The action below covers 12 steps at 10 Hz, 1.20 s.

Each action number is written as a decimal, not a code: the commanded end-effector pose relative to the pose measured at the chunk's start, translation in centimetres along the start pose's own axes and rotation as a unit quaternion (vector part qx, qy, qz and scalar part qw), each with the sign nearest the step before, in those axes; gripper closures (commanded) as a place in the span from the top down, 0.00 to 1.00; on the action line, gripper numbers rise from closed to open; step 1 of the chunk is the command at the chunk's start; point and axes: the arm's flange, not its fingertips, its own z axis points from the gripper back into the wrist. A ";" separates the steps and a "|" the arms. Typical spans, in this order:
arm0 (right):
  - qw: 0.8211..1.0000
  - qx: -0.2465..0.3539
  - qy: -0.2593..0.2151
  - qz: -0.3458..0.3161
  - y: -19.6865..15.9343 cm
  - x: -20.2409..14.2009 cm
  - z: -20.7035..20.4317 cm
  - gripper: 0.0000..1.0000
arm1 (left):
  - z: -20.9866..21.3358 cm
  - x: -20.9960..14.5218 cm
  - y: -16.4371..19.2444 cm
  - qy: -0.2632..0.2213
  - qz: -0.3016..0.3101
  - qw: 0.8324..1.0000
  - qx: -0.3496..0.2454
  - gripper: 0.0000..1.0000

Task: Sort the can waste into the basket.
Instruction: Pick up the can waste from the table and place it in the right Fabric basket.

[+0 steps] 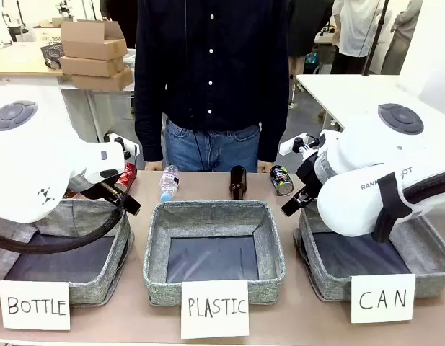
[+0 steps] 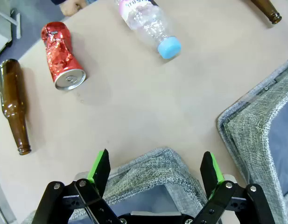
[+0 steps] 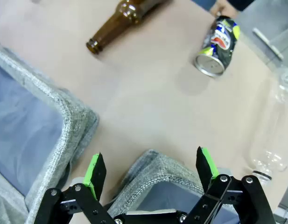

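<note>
Barely begun, by the look of things; both cans yet to be sorted.

On its side on the worktop (image 3: 148,93), the black can (image 3: 218,44), at 1 o'clock from the right pincer (image 3: 150,157) and well apart from it, open end toward the camera; right pincer spread wide, holding nothing, poised over a grey fabric corner, seemingly that of the CAN basket (image 3: 165,172).

Likewise on its side on the worktop, the red dented can (image 2: 62,56), at 11 o'clock from the left pincer (image 2: 155,158), between a brown glass bottle (image 2: 13,105) at 9 o'clock and a clear plastic bottle (image 2: 148,23) at 12; left pincer also wide open and empty, above a corner of the BOTTLE basket (image 2: 144,178).

In the front view, CAN basket at 4 o'clock, much of its floor hidden behind the right arm (image 1: 381,194); visible part of the dark floor bare, no can on it; a person (image 1: 211,72) at 12 o'clock across the worktop.

Left to do, as judged: reach for each can, grip it, carry it over, drop it into the CAN basket; likely the longer trip for the red one, from the far left across to the right.
</note>
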 end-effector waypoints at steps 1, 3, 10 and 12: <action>1.000 0.000 0.000 0.000 0.0 0.0 0.0 1.00 | 0.0 0.0 0.0 0.000 0.000 1.000 0.000 1.00; 1.000 0.000 0.000 0.000 0.0 0.0 0.0 1.00 | 0.0 0.0 0.0 0.000 0.000 1.000 0.000 1.00; 1.000 0.000 0.000 0.000 0.0 0.0 0.0 1.00 | 4.3 1.5 0.5 -0.042 -0.016 0.999 -0.031 1.00; 0.997 0.030 -0.052 -0.055 -1.4 -0.7 9.3 1.00 | 14.6 1.8 0.9 0.001 0.062 0.998 -0.034 1.00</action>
